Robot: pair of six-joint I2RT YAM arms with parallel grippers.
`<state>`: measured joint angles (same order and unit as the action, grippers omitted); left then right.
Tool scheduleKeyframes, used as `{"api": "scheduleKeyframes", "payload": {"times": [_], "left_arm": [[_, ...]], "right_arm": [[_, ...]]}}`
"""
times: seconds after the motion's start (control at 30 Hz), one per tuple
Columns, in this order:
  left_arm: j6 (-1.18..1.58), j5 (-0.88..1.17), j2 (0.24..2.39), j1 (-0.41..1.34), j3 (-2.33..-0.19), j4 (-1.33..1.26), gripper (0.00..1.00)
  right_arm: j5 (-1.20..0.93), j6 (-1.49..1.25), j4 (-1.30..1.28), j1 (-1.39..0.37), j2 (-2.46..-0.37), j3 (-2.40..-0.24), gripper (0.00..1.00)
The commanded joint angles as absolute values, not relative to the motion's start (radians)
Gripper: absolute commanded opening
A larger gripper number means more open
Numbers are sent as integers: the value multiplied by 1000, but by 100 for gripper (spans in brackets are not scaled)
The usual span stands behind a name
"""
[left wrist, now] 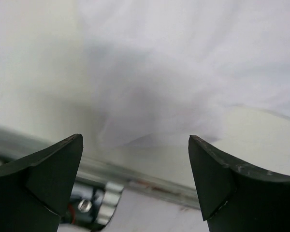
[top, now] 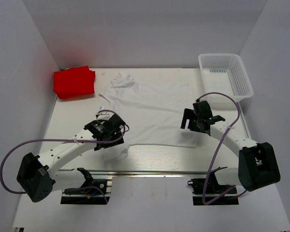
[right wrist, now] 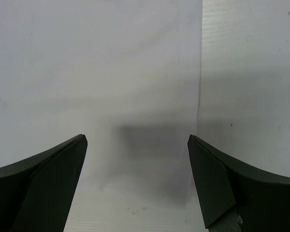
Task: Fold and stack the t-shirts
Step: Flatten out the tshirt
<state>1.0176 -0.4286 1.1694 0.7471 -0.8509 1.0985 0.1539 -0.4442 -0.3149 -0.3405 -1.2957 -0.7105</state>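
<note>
T-shirts, two in number, lie on a pale counter (top: 67, 121).

White cotton t-shirt (top: 154, 104), plain and short-sleeved: it is spread open and largely flat across the centre of the counter, with the neck opening toward 9 o'clock. Soft creases gather around the sleeve at 11 o'clock. The corner at 7 o'clock is rumpled and lies close to the aluminium rail (top: 145, 172) along the counter's near edge.

Red cotton t-shirt (top: 74, 82): bright red and folded into a compact, roughly square bundle. It sits in the far corner at 10 o'clock, near the neck end of the white garment.

White plastic mesh basket (top: 241, 79): it stands in the far corner at 2 o'clock, off the cloth.

Left gripper (top: 108, 140): it is poised at the rumpled 7 o'clock corner. Its wrist view shows the left gripper (left wrist: 135, 164) with jaws spread wide and nothing between them. A shadowed fold of white fabric lies beyond the tips, with the rail below it. Contact with the cloth cannot be judged.

Right gripper (top: 187, 120): it is positioned over the 3 o'clock side of the white garment. Its wrist view shows the right gripper (right wrist: 137, 164) with jaws likewise parted and empty. Smooth fabric ends in a straight edge, with bare counter beside it.
</note>
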Motion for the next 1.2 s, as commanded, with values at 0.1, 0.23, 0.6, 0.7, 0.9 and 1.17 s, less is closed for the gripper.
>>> {"api": "scheduleKeyframes", "payload": {"times": [0.1, 0.23, 0.6, 0.7, 0.9, 1.17], "left_arm": [[670, -555, 1377, 727, -1012, 663, 100], [579, -582, 1604, 672, -1143, 629, 100], [445, -240, 1959, 466, -1337, 383, 100], [433, -200, 2065, 457, -1422, 416, 100], [413, -126, 2190, 417, -1541, 439, 100], [370, -136, 2023, 420, -1537, 451, 100]], "right_arm": [[118, -413, -291, -342, -1414, -854, 90], [113, -407, -284, -337, -1543, -925, 90], [236, -405, -412, -318, -1857, -1155, 90], [256, -382, -432, -293, -1954, -1239, 90], [229, -330, -518, -247, -2154, -1562, 90], [174, -270, -514, -261, -1951, -1531, 90]]}}
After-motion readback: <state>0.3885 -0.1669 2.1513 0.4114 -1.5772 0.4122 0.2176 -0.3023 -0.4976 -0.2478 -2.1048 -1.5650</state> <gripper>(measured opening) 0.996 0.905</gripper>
